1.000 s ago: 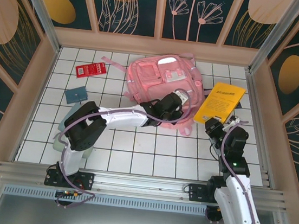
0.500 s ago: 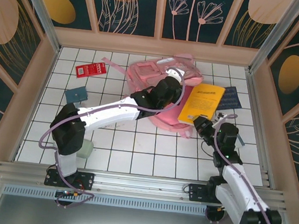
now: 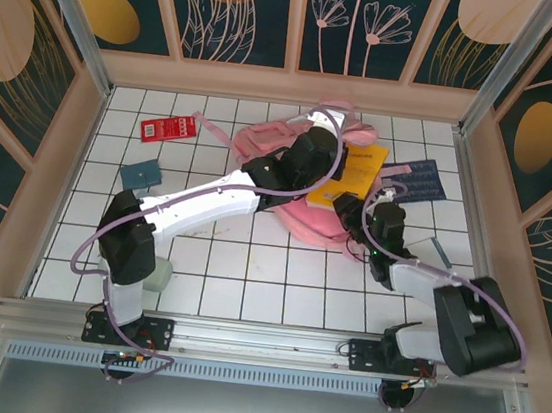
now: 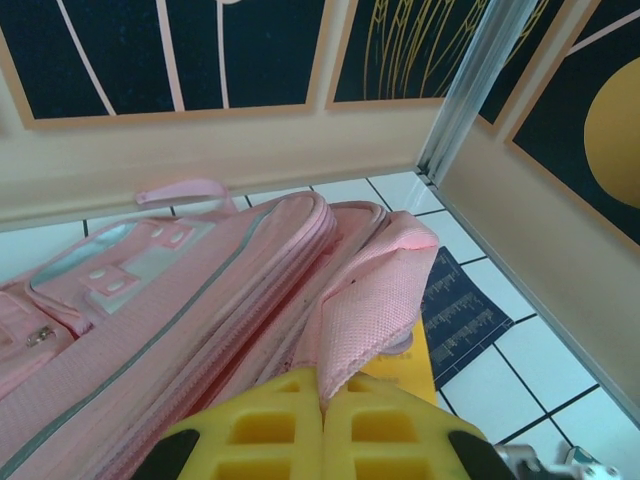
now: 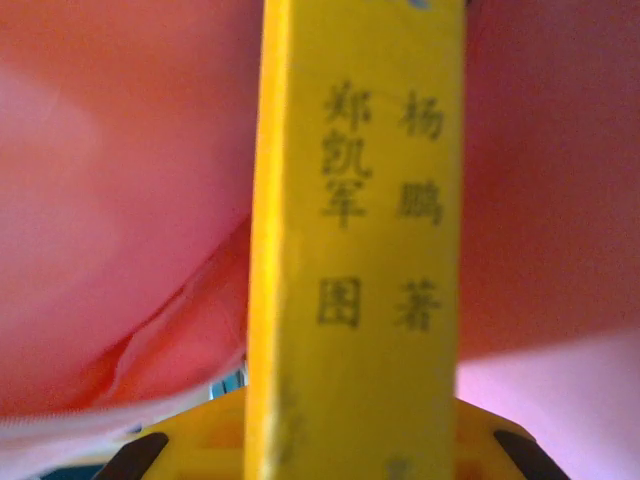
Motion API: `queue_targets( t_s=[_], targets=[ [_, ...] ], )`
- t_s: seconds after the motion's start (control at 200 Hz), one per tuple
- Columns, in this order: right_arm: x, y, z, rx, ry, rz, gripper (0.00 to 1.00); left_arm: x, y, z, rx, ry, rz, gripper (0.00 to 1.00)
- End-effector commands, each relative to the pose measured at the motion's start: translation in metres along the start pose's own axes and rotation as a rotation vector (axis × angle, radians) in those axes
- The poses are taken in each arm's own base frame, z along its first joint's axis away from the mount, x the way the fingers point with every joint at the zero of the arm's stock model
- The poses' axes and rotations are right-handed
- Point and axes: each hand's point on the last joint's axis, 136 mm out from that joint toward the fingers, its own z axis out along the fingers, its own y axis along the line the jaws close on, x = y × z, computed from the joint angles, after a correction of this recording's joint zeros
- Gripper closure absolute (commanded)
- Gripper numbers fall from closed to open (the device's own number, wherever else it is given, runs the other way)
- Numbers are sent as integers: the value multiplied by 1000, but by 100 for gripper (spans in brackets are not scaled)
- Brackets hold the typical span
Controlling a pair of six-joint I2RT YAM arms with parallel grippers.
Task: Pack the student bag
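The pink student bag [image 3: 262, 136] lies at the back middle of the table. My left gripper [image 3: 328, 135] is shut on a fold of pink fabric [image 4: 385, 290] at the edge of its opening and holds that fold up; in the left wrist view the gripper [image 4: 323, 385] pinches it between yellow pads. My right gripper [image 3: 353, 209] is shut on a yellow book [image 3: 358, 168], which is tilted. In the right wrist view the book's spine [image 5: 355, 250] stands between the fingers, and the bag's pink fabric [image 5: 120, 200] surrounds it.
A dark blue booklet [image 3: 417, 181] lies flat to the right of the bag. A red packet [image 3: 167, 130] and a teal card [image 3: 140, 174] lie at the back left. A pale green object [image 3: 157, 275] sits by the left arm's base. Wooden walls enclose the table.
The left gripper moved back and up, lifting the bag's edge. The right gripper carried the yellow book left from the table into the bag's opening, uncovering the dark blue booklet.
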Motion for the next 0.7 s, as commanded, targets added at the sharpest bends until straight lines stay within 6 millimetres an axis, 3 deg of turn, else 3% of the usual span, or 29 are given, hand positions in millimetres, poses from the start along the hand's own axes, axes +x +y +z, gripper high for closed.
queue_targets(
  t_s=[0.0,0.27,0.385,0.45,0.505,0.591,0.696],
  targets=[
    [-46,54,13,-189,-198,35,100,-40,-17,-8,52,-103,-81,100],
    [-57,62,70,-233,-253,151,100,-34,-17,-4,47,-82,-79,100],
    [-52,58,96,-192,-230,146,100,-30,-15,-3,43,-73,-75,100],
    [-46,58,109,-178,-194,115,73,-30,-14,-3,37,-72,-72,100],
    [-38,47,116,-124,-154,105,58,-28,-14,-2,34,-68,-69,100],
    [-28,32,117,-48,-118,73,45,-27,-12,-2,26,-69,-64,100],
    [-17,16,114,58,-49,-9,38,-25,-11,-1,22,-67,-59,100]
  ],
)
